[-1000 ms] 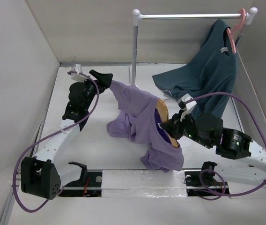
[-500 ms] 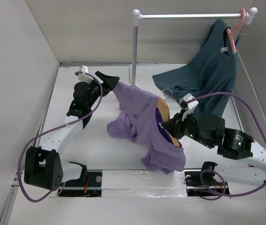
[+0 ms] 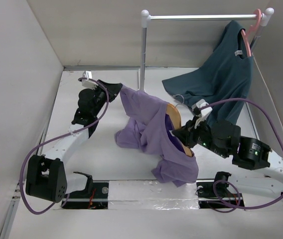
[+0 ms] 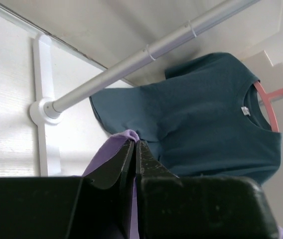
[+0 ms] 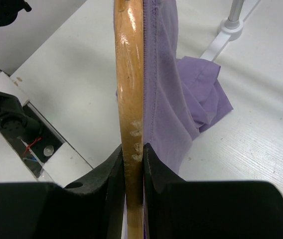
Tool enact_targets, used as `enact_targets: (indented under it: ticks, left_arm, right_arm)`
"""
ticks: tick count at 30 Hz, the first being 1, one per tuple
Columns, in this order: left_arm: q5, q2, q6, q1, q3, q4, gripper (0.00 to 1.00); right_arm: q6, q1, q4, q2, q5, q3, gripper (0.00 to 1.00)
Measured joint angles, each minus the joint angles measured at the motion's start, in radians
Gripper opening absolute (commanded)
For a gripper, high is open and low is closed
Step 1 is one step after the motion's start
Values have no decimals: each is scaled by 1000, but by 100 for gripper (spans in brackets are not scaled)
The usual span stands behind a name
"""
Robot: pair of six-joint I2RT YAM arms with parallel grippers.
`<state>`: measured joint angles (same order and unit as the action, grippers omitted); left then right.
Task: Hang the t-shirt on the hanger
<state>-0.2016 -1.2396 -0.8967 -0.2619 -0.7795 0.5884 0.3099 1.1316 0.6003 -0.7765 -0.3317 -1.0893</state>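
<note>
- Now the left gripper (image 4: 135, 145) is closed on an edge of the t-shirt (image 3: 149, 124).
- Right gripper (image 5: 131, 152) clamps the hanger (image 5: 129, 74), partly inside the t-shirt, over the table (image 3: 96, 159) middle.
- Best pull the fabric slowly outward, so it slides over the hanger arm.

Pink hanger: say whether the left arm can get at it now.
Probably not: the left gripper is shut on the t-shirt, and the pink hanger hangs at the rail's far right end.

Twin robot arms (image 3: 84, 107)
Each has white links (image 3: 62, 146), black motor housings (image 3: 44, 179), a purple cable (image 3: 231, 99); left tool (image 4: 134, 145) and right tool (image 5: 132, 149) are matte black.
</note>
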Motion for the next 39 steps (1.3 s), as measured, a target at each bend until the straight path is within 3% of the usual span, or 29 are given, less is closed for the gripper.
enact_targets:
  ticks: [14,21,24,30,33,35,38,39]
  left_arm:
    - [120,-40,62,127,-54,-39,0]
    - [127,-40,77,133,-91,-85,0]
    - [123,-6,76,132,-99,-106,0]
    - [135,86,114,123,-301,-212,0]
    - [159,185,142,135,-314,-209,0]
    - [173,238,148,141,-272,-206,0]
    - [168,278,148,142,-211,-213,0]
    - [159,278,148,142,-206,-229,9]
  right_arm:
    - [21,0,69,49,-13,-21,0]
    - [11,-6,153,-2,-22,-158,0]
    - [-35,-7,235,-116,-18,-402,0]
    - [-162,-11,311,-517,2,-1209,0]
    - [-177,-27,244,-497,5,-1114,0]
    - [-176,-99,247,-444,51,-977,0]
    - [-175,-187,300,-447,90,-918,0]
    - [-175,-199,312,-449,93,-912,0]
